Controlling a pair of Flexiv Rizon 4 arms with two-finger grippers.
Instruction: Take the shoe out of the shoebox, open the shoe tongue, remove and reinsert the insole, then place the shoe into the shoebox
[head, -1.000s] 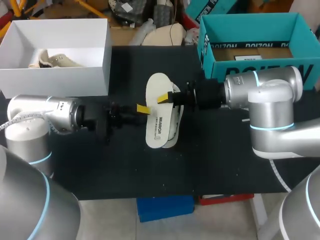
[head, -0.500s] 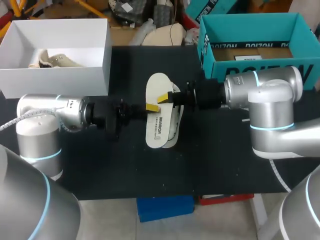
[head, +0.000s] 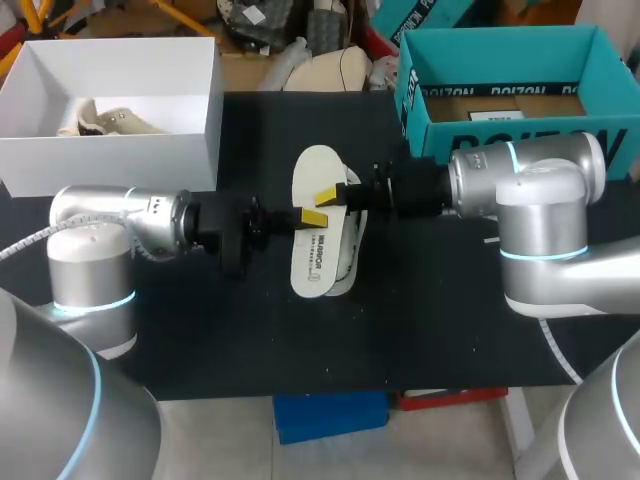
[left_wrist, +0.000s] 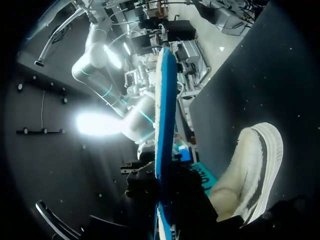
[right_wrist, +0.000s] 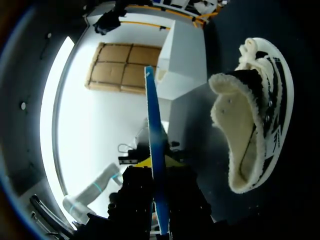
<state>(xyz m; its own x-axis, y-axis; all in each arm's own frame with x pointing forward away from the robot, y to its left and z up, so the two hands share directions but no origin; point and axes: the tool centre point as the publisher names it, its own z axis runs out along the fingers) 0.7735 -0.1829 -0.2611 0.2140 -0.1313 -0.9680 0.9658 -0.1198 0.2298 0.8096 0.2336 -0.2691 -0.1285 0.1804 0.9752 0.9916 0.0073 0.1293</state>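
The white insole (head: 318, 222) is held flat above the black table, over the cream shoe (head: 352, 245) that stands on its sole. My right gripper (head: 335, 195) is shut on the insole's right edge. My left gripper (head: 308, 216) is shut on its left edge, one yellow tip on top. In the left wrist view the insole (left_wrist: 165, 110) runs edge-on, blue underside showing, into my left gripper (left_wrist: 165, 220), with the shoe (left_wrist: 250, 170) beside it. In the right wrist view the insole (right_wrist: 152, 135) sits between the fingers of my right gripper (right_wrist: 159, 200), and the shoe (right_wrist: 255, 130) shows its fleecy opening.
A white shoebox (head: 190, 150) stands at the back left with another cream shoe (head: 110, 120) inside. A teal box (head: 520, 125) stands open at the back right, behind my right arm. Bare black table lies in front of the insole.
My left arm has moved right to the insole and its fingers have closed on the left edge. The right arm, insole and shoe have stayed put.
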